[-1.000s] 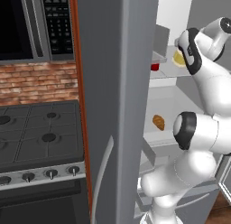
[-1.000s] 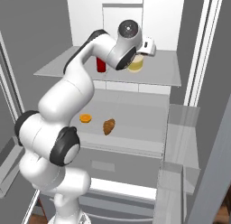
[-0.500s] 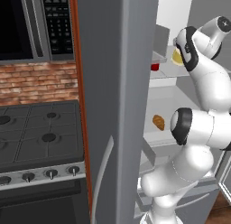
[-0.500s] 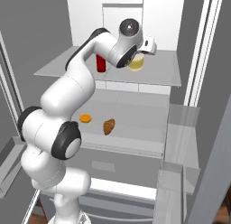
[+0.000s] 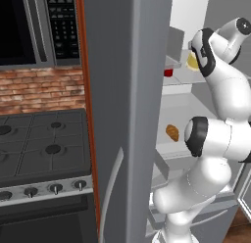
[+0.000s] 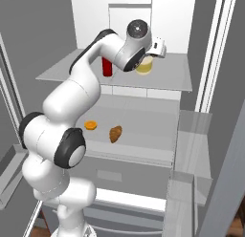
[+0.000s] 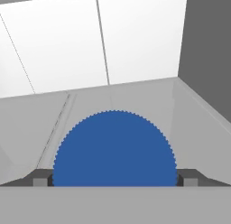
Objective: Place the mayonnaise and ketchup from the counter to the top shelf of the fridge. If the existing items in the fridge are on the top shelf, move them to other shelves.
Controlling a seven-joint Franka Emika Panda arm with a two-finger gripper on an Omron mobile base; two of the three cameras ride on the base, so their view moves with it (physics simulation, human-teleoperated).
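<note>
- Hand view looks down on the round blue lid of the mayonnaise (image 7: 114, 148), which the tool has between its tips above the top shelf (image 7: 198, 123) of the fridge (image 5: 122, 90).
- Right base view shows the ketchup (image 6: 107, 67) standing on the same shelf, near the jar but not touching it.
- My guess is the jar is still held and being moved, but the job looks almost done.
- To do this step well, keep hold of the jar and set it down on the shelf first, without swinging sideways.
- A sideways move could bump the red bottle.
- The tool is spread wide, with 1 dark fingertip (image 7: 39, 179) on each side of the lid.
- I cannot tell if the tips touch the jar or grip it.
- An orange-brown roll (image 6: 115, 134) and a small orange thing (image 6: 90, 124) lie on the shelf below (image 6: 148, 135), so they need no move.
</note>
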